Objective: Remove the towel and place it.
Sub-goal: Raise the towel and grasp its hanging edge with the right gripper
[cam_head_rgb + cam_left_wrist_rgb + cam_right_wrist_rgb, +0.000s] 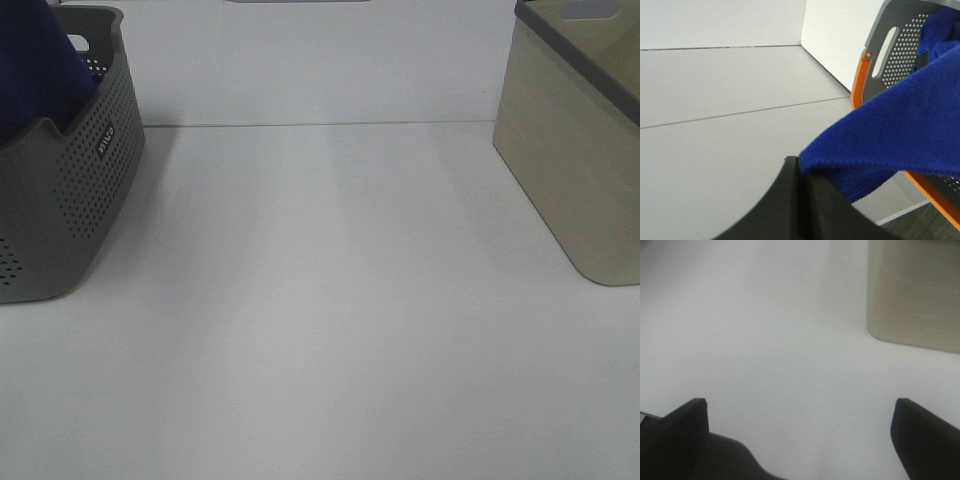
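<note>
White desk is shown from the high camera, with two baskets set well apart on it: a grey perforated basket at the left edge and a beige basket at the right. The towel, royal blue, is seen inside the grey basket, heaped above its rim.

From the left wrist camera, the left fingers are pictured pressed together, with a hemmed edge of the towel pinched between them. The cloth is stretched from that grip back to the grey basket, where a handle slot and an orange strip along its edge are visible and more blue fabric is bunched inside.

From the right wrist camera, the right fingers are shown spread wide above the desk, with nothing held between them. A rounded corner of the beige basket is caught nearby, slightly blurred.
</note>
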Motion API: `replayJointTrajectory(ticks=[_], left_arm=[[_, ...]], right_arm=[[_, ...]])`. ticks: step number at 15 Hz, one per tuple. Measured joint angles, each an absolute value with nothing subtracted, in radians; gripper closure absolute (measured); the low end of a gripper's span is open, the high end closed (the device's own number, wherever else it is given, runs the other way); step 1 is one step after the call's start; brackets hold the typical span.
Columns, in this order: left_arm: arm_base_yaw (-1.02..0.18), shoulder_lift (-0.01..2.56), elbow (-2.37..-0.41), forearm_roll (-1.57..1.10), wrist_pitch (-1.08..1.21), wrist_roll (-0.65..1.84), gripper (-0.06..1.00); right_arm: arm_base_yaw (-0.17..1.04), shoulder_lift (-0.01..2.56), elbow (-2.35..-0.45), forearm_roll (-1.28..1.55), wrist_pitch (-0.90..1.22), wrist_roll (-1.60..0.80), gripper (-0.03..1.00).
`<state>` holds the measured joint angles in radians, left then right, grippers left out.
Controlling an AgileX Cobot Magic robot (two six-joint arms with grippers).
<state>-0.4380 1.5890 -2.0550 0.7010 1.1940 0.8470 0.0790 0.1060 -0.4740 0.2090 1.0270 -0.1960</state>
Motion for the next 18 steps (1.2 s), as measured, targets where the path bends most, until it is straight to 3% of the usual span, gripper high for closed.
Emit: replayJointTrajectory(ticks=[5, 6, 12, 15, 18], left_arm=[[-0.605, 1.587, -2.056, 0.724, 1.121, 0.845, 0.94], [-0.657, 1.587, -2.056, 0.724, 1.103, 0.845, 0.94], [-0.783, 1.587, -2.056, 0.723, 1.103, 0.841, 0.94], [-0.843, 1.587, -2.056, 0.721, 1.102, 0.841, 0.94], [-0.907, 1.587, -2.056, 0.709, 1.104, 0.832, 0.94]], right_arm=[[0.079, 0.372, -0.476, 0.664, 0.814, -0.731, 0.02], [0.079, 0.506, -0.476, 0.861, 0.794, -0.993, 0.02], [0.079, 0.894, -0.477, 1.455, 0.796, -1.716, 0.02], [0.079, 1.105, -0.479, 1.698, 0.934, -2.032, 0.02], [0.079, 1.327, -0.541, 1.721, 1.098, -2.169, 0.02]])
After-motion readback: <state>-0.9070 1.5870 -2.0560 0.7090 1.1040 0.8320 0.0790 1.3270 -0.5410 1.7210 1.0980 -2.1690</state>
